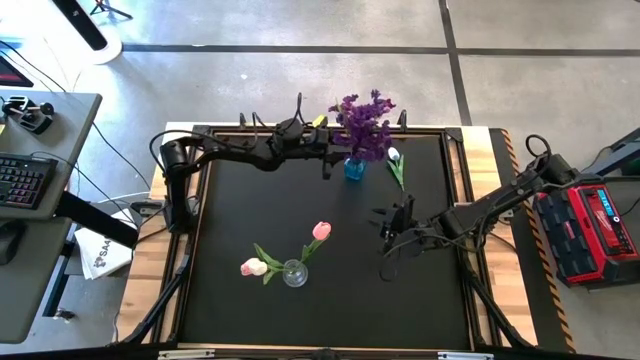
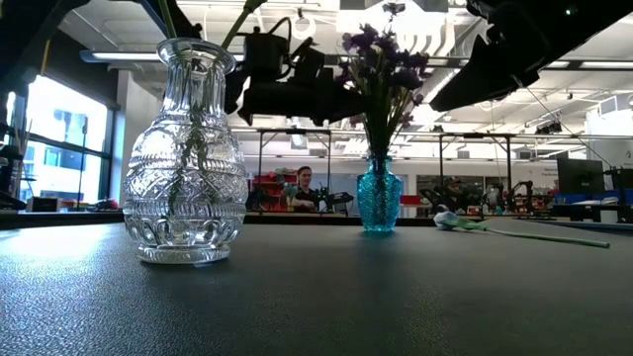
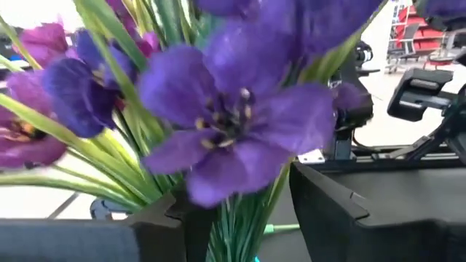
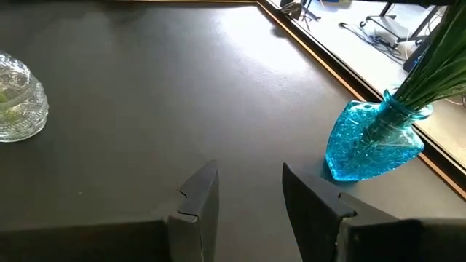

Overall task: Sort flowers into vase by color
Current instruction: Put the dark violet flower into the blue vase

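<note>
A blue glass vase (image 1: pixel 354 169) stands at the far middle of the black mat and holds a bunch of purple flowers (image 1: pixel 364 121). My left gripper (image 1: pixel 334 161) is open just to the left of it, level with the stems. In the left wrist view the green stems (image 3: pixel 237 229) rise between its fingers (image 3: pixel 175 225). A white tulip (image 1: pixel 395 160) lies flat on the mat to the right of the blue vase. A clear glass vase (image 1: pixel 295 272) near the front holds two pink tulips (image 1: pixel 321 231). My right gripper (image 1: pixel 388 225) is open and empty at mid-mat. My left gripper has its open fingers on either side of the purple flowers' stems (image 3: pixel 237 229), just above the blue vase's mouth, coming level from the table's left. I cannot tell whether a finger touches the stems.
The mat is bordered by a raised wooden frame (image 1: pixel 470 200). A red case (image 1: pixel 598 225) sits beyond the right edge, and a desk with a keyboard (image 1: pixel 25 180) stands to the left. People show far back in the room in the low view (image 2: pixel 302 188).
</note>
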{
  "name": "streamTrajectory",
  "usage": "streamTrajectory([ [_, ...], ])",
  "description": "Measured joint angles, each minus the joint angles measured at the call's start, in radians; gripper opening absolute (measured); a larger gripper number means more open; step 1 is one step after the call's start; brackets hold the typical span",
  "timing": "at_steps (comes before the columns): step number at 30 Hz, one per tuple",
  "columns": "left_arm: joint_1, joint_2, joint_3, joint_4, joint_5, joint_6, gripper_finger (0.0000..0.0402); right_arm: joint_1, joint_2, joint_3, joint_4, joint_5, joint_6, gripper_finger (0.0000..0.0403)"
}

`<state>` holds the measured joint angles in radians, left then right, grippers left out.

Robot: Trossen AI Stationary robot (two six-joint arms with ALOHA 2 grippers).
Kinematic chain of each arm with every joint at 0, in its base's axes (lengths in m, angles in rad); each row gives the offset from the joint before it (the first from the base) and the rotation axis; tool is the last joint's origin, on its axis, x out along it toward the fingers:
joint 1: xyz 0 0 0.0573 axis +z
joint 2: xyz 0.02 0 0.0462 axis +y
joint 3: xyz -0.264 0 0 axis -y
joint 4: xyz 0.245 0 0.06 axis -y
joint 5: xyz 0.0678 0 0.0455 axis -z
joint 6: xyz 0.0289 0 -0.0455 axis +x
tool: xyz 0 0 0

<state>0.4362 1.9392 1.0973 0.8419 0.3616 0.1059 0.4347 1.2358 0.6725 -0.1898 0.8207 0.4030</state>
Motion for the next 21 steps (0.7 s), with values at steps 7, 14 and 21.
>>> streamTrajectory([
  [7,-0.001,0.0,0.0,0.012,-0.001,-0.001,0.011,0.0,0.0,0.0,0.002,0.006,0.0,0.0123],
  [14,-0.001,0.0,0.0,0.009,-0.009,-0.001,0.0023,0.0,0.0,0.0,0.016,0.006,0.0,0.0123],
  [21,-0.001,-0.002,-0.002,-0.02,-0.058,-0.001,0.0003,0.0,0.0,0.0,0.02,0.006,0.0,0.0123],
])
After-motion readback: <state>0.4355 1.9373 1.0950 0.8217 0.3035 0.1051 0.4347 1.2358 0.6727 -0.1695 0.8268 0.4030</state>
